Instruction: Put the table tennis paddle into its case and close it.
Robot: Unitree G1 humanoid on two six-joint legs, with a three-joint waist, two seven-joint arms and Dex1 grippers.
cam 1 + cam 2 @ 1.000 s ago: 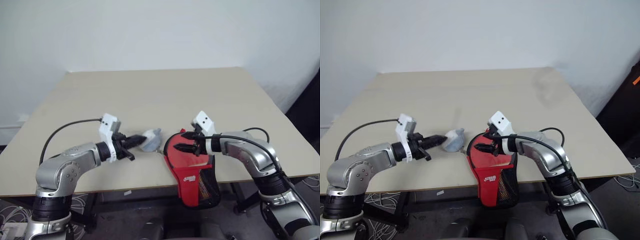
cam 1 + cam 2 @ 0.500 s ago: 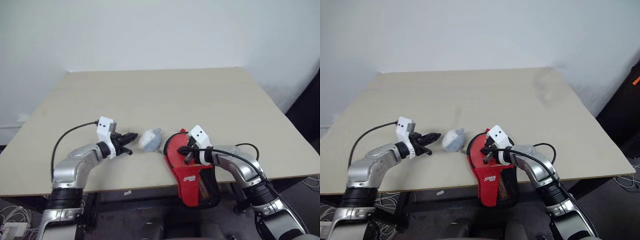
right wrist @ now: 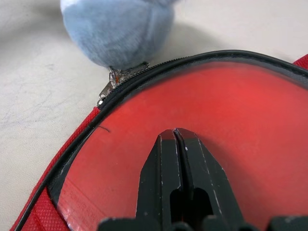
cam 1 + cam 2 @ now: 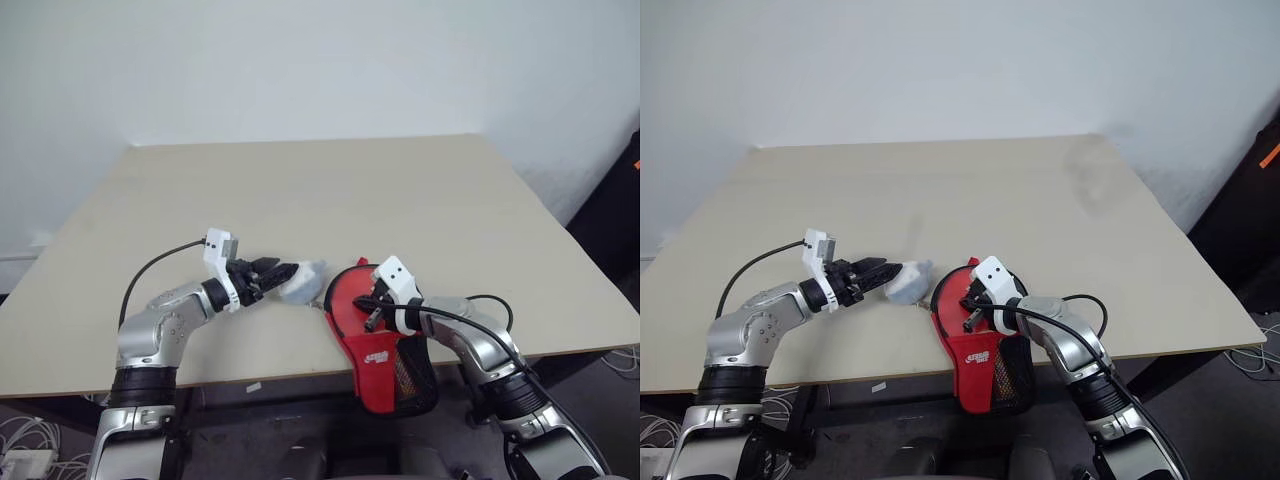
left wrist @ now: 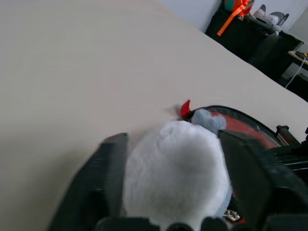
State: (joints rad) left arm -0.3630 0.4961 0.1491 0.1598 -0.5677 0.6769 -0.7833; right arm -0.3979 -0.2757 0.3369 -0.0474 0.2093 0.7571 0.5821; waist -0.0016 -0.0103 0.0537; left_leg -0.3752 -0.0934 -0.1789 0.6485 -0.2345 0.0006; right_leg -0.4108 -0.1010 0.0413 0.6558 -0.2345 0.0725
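Case [image 4: 380, 345] overhangs table [image 4: 400, 190] edge; left hand [image 4: 272, 272] wide around pompom [image 4: 303, 281]; right hand [image 3: 176, 139] closed.

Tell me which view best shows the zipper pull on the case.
The right wrist view: the metal zipper pull lies at the case edge, right under the light blue plush lump. The left wrist view catches only a glint; in the eye views it is too small to make out.
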